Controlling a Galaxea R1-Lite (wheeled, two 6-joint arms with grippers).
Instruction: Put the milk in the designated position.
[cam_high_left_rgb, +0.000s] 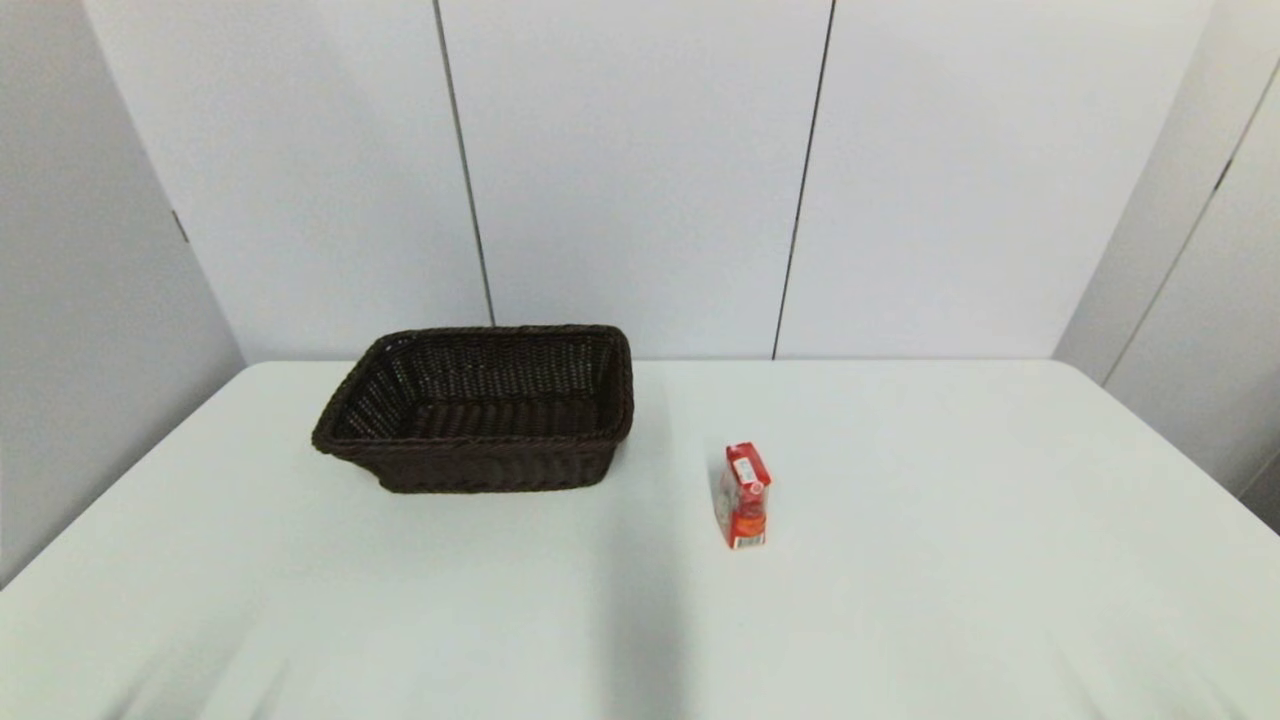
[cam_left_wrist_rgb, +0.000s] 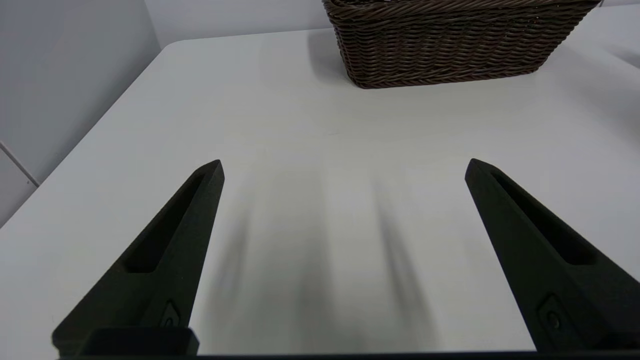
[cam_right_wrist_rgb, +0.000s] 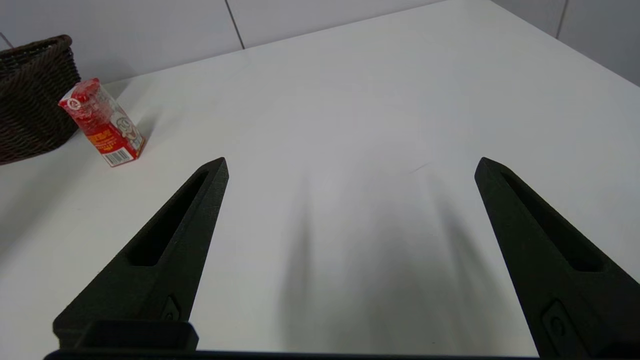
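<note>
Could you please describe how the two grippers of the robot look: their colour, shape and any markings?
The left gripper and the right gripper look alike. Each has two long matt black fingers that taper to a point, with a long recessed slot along the face and a small embossed mark near the base. No cables or arm links show.

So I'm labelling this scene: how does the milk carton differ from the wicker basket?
The milk is a small red carton with a white label on top; the basket is dark brown woven wicker and far bigger. The milk is a closed box standing upright, taller than wide; the basket is low, wide and open-topped, with nothing seen inside. Both rest on the white table, apart from each other and from both open grippers.
</note>
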